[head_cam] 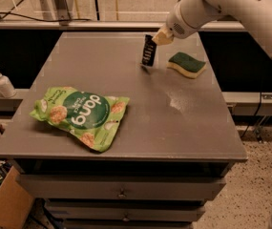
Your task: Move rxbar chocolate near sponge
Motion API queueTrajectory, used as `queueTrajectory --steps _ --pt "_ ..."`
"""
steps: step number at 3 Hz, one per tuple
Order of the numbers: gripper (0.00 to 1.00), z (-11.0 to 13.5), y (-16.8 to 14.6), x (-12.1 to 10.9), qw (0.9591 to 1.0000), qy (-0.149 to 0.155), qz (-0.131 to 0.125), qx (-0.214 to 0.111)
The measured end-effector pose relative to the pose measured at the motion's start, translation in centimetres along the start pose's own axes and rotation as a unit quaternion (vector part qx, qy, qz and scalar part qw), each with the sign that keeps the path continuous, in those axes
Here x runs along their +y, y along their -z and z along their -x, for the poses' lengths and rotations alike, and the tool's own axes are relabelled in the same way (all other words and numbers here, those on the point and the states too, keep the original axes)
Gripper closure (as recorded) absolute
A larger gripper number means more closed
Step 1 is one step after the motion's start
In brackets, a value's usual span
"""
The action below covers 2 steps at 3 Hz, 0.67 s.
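Note:
The rxbar chocolate (148,51) is a small black wrapper with white lettering, hanging upright by its top end from my gripper (155,38). The gripper is shut on it, at the far side of the grey table (173,123). The bar's lower end is just above or touching the tabletop. The sponge (187,64), dark green over pale yellow, lies flat on the table a short way to the right of the bar. My white arm (221,4) reaches in from the upper right.
A large green snack bag (80,116) lies on the table's front left. A soap pump bottle (3,82) stands on a ledge to the left. Drawers (121,190) sit under the tabletop. A cardboard box (6,204) is on the floor, lower left.

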State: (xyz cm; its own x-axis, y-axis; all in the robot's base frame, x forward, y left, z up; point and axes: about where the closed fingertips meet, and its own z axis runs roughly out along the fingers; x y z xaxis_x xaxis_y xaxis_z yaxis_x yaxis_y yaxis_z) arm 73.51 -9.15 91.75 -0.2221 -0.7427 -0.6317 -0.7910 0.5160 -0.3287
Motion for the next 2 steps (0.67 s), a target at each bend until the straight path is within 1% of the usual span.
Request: queueTrajectory --steps 1,2 --pt "1.00 -0.5 -1.6 -0.3 0.9997 0.012 0.000 0.023" --pt "1.00 -1.4 -2.6 -0.9 0.9988 0.016 -0.006 0.045"
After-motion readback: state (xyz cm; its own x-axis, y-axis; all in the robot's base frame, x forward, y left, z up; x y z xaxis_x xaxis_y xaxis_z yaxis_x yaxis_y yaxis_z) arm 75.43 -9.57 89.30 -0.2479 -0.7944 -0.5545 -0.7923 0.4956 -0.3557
